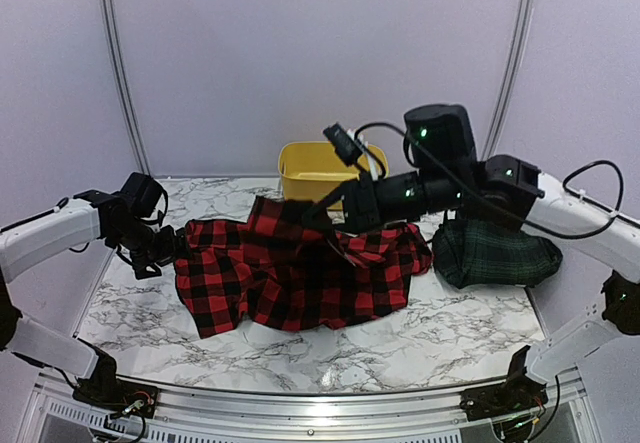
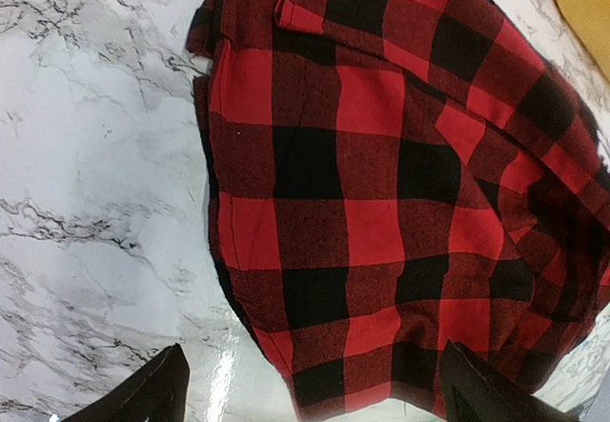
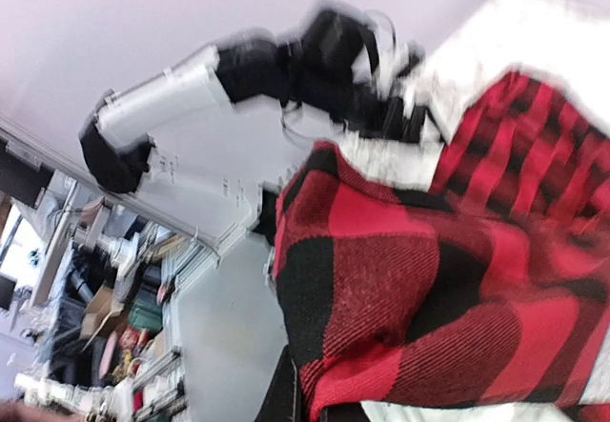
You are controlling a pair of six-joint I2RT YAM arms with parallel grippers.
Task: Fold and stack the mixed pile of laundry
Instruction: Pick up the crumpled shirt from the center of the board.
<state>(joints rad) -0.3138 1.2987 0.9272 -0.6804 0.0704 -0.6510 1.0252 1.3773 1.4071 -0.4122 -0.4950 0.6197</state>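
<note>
1. Right claw point(image 1: 336, 229) is pinching a raised fold near the middle of the red check point(image 1: 270, 283), jaws clamped together on the cloth
2. Left claw point(image 2: 315, 398) is hovering at the check's left edge, fingers wide apart
3. The check is lying spread across the marble surface point(image 1: 420, 348)
4. Tartan point(image 1: 495, 253) is sitting bunched just right of it
5. Yellow tub point(image 1: 300, 168) is standing behind

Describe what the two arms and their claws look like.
Both arms have white link shells and black joint housings: left arm, right arm. Small green lights glow on the right one's joints, and black cables loop along it. The left claw has dark, pointed fingers.
</note>
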